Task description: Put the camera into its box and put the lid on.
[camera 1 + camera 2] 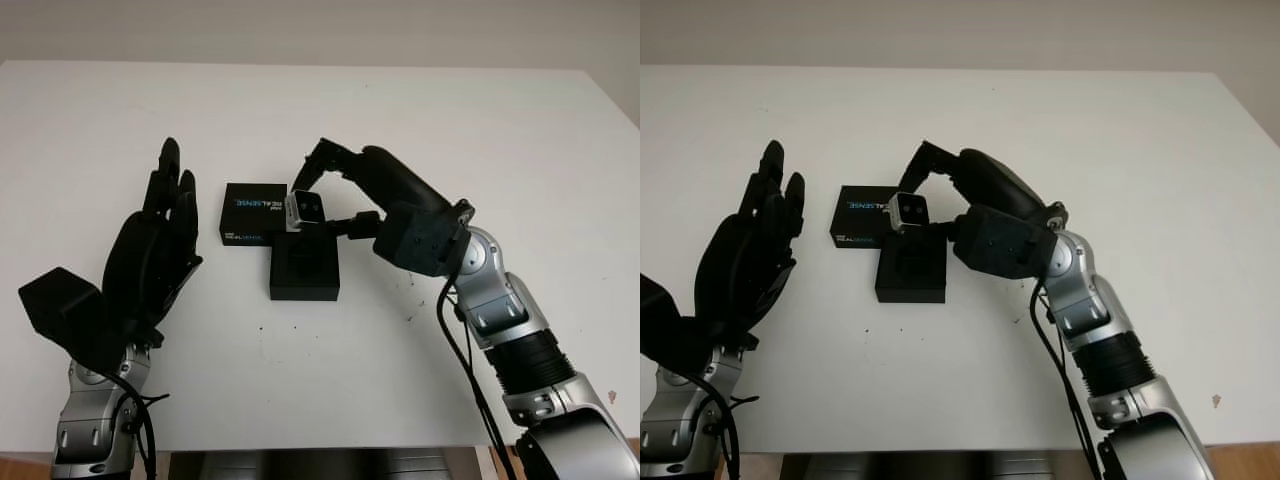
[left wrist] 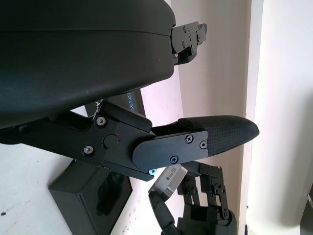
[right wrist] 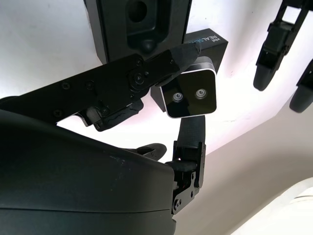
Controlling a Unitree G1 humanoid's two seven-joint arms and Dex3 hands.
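A small silver camera (image 1: 305,208) with two lenses (image 3: 190,94) is held in my right hand (image 1: 330,195), fingers curled around it, just above the far edge of the open black box (image 1: 304,268). The box has a moulded black insert (image 3: 142,22). Behind it lies the black lid (image 1: 250,213) printed with "RealSense", flat on the table. My left hand (image 1: 155,250) is open and raised upright to the left of the lid and box, apart from them.
The white table (image 1: 480,140) spreads wide on all sides, with its front edge close to me. A few small dark specks mark the surface near the box. A cable runs down my right forearm (image 1: 500,310).
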